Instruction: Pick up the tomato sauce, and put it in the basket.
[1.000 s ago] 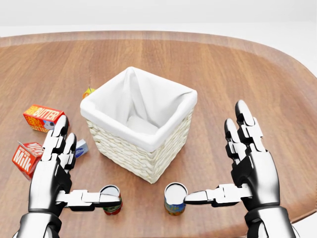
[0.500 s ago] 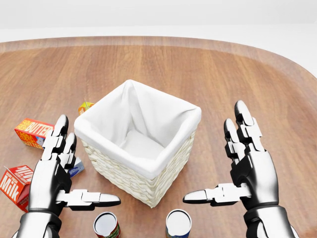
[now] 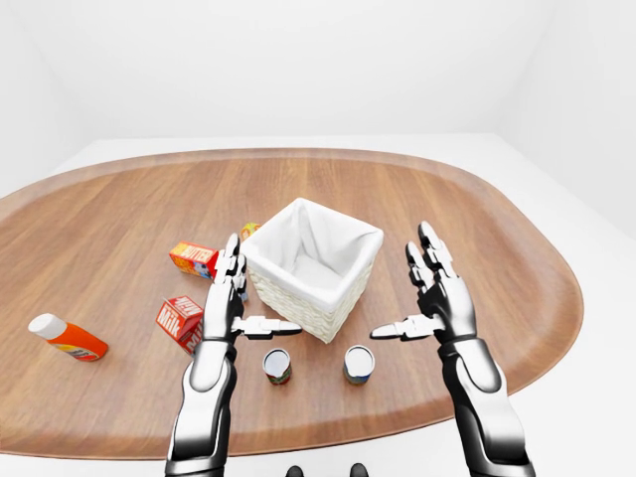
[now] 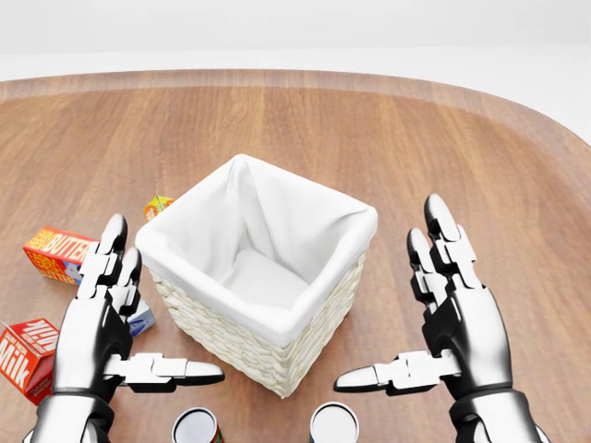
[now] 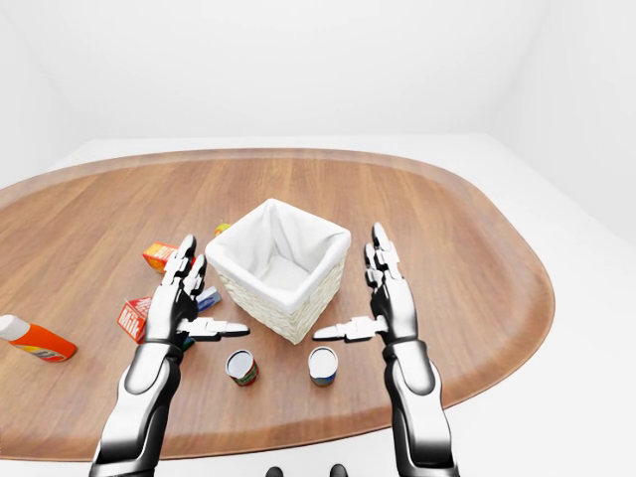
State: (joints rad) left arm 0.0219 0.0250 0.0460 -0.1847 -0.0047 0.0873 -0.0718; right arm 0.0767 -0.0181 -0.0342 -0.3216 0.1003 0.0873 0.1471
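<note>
Compared with one second ago, the whole head view has shifted: the basket (image 4: 259, 277) now sits lower and looks larger, and the two cans have slid down to the bottom edge. Everything moved together, so I judge that the camera moved, not the things. The right hand (image 4: 452, 323) also sits a little more to the left than half a second ago; the left hand (image 4: 106, 328) looks unchanged. For the task this means little progress: no can is grasped, and the basket holds nothing that I can see.

Both hands are released, with fingers spread and thumbs pointing inward, and they touch nothing. The left hand hovers at about 8 o'clock from the basket, the right hand at about 4 o'clock.

The red-labelled can (image 3: 277, 366), which I take to be the tomato sauce, stands upright on the tabletop (image 3: 119, 229) at about 6 o'clock from the basket, just below the left thumb. The second can (image 3: 358, 364) stands near it, to the right.

In the head view both cans are cut off by the bottom edge, so only their lids show. The labels are too small to read in the eye views, so which can is the sauce stays a judgement. A small blue thing is mostly hidden behind the left hand. The milk carton (image 3: 180, 319), butter box (image 3: 193, 258) and orange bottle (image 3: 66, 337) lie to the left.
</note>
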